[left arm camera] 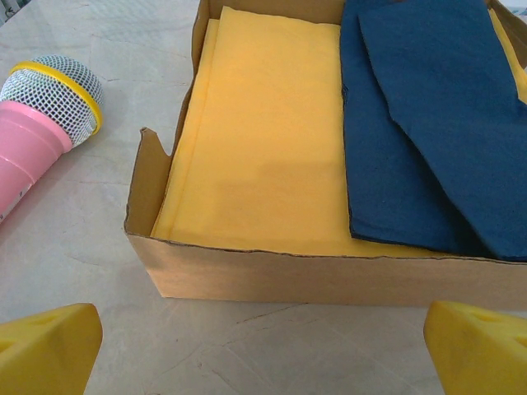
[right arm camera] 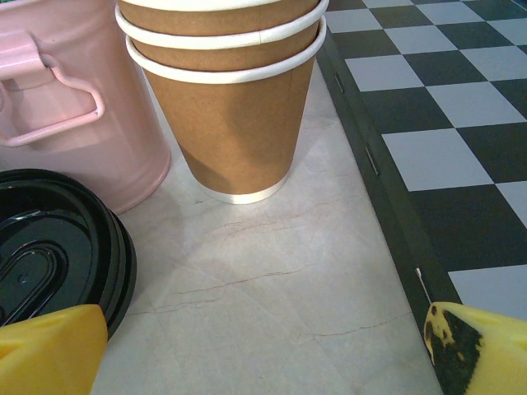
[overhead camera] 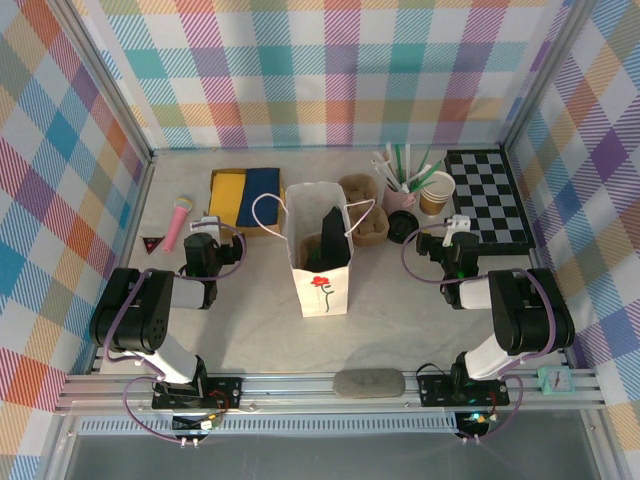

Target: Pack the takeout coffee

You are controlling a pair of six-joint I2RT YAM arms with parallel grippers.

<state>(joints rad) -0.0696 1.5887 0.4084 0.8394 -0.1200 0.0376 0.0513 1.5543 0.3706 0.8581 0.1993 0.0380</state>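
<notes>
A stack of brown kraft paper cups [overhead camera: 436, 192] with white rims stands at the back right, close ahead of my right gripper [right arm camera: 263, 346] in the right wrist view [right arm camera: 230, 107]. Black plastic lids [overhead camera: 402, 226] lie stacked to the cups' left, low left in that view [right arm camera: 49, 247]. A white paper bag [overhead camera: 322, 255] with a red flower stands open mid-table, something black inside. My right gripper [overhead camera: 457, 224] is open and holds nothing. My left gripper [overhead camera: 206, 220] is open too, its yellow fingertips [left arm camera: 49, 341] short of a cardboard box.
The cardboard box [left arm camera: 329, 271] holds yellow and blue napkins. A pink toy microphone [left arm camera: 41, 123] lies left of it. A pink cup of straws [right arm camera: 58, 99] stands beside the lids. A checkerboard [right arm camera: 445, 123] lies right of the cups. Brown pulp cup carriers [overhead camera: 362, 205] sit just right of the bag.
</notes>
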